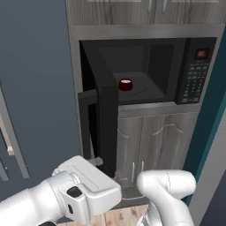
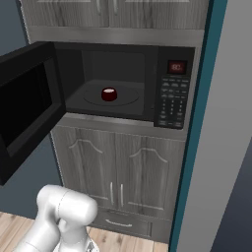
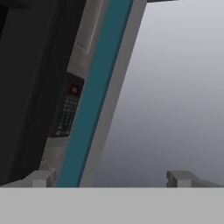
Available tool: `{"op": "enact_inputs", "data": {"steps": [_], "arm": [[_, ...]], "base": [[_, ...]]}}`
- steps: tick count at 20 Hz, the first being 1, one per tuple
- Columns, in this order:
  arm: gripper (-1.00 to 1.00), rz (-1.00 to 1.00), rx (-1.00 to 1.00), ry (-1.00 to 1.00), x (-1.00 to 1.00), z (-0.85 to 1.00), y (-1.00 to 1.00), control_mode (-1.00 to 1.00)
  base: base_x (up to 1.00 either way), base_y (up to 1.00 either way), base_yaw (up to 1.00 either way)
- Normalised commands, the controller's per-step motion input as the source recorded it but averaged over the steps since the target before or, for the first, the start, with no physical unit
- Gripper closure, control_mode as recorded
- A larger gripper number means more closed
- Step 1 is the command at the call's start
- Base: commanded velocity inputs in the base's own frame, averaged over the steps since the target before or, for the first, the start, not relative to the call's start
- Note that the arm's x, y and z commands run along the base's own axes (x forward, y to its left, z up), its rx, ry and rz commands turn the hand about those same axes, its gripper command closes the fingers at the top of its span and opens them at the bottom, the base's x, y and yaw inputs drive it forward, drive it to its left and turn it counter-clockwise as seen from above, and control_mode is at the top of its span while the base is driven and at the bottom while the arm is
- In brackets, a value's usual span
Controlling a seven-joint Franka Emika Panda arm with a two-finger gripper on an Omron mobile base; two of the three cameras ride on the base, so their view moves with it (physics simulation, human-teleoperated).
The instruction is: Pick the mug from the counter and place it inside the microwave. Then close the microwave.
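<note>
In the left base view the microwave (image 1: 150,70) sits in a grey cabinet wall with its door (image 1: 106,119) swung wide open toward the camera, edge-on, the handle (image 1: 86,123) on its left side. The mug (image 1: 126,84) stands upright on the round plate inside, near the middle of the cavity, with nothing touching it. The keypad (image 1: 194,77) and red display (image 1: 202,54) are on the right. The white arm (image 1: 84,190) fills the bottom, low before the lower cabinets (image 1: 154,145). In the right base view the door (image 2: 27,106) hangs open at the left, the mug (image 2: 109,94) rests on the plate (image 2: 110,97) in the middle of the cavity, and the keypad (image 2: 172,101) is to its right beside a teal strip (image 2: 199,98). In the hand view the gripper (image 3: 109,178) has its two fingertips (image 3: 41,178) set wide apart with nothing between them; beyond them run the teal strip (image 3: 94,96), the keypad (image 3: 66,114) at a slant, and a plain grey wall (image 3: 175,87).
</note>
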Motion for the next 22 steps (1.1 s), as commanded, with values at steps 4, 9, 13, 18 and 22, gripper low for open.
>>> {"op": "enact_inputs", "data": {"steps": [4,9,13,18,22], "arm": [[-1.00,0.00,0.00,0.00,0.23,-0.04,0.14,-1.00],[-1.00,0.00,0.00,0.00,0.24,-0.10,0.19,-1.00],[-1.00,0.00,0.00,0.00,0.16,-0.24,0.14,-1.00],[-1.00,0.00,0.00,0.00,0.21,-0.24,0.14,-1.00],[-1.00,0.00,0.00,0.00,0.27,-0.05,0.11,-1.00]], "base": [[0.00,0.00,0.00],[0.00,0.00,0.00],[0.00,0.00,0.00],[0.00,0.00,0.00],[0.00,0.00,0.00]]}}
